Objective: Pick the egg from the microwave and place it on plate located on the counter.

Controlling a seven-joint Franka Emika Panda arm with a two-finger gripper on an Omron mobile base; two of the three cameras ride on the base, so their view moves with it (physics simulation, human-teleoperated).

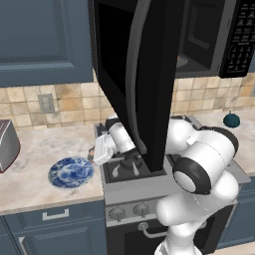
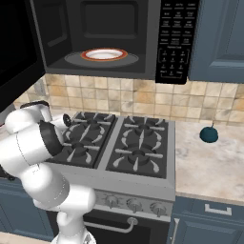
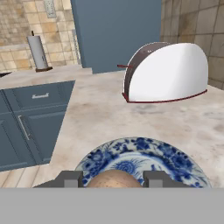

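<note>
Tan-brown and rounded, the egg (image 3: pixel 113 178) sits between the two dark fingertips (image 3: pixel 69 179) of the end effector (image 3: pixel 113 179), which is clenched on it; in the hand view it lies in front of the blue-and-white plate (image 3: pixel 148 159). From the left base view, the end effector (image 1: pixel 94 153) hangs at the left edge of the stovetop (image 1: pixel 130 167), just beside the plate (image 1: pixel 71 172) resting on the beige bench (image 1: pixel 30 174). A white toaster (image 3: pixel 168 72) stands on the bench beyond the plate. Above the stove, the microwave (image 2: pixel 119 38) has its black door (image 1: pixel 137 74) swung wide open, and a white dish with an orange rim (image 2: pixel 104 54) rests inside. A dark teal round object (image 2: pixel 208 134) lies on the bench to the right of the stove.
</note>
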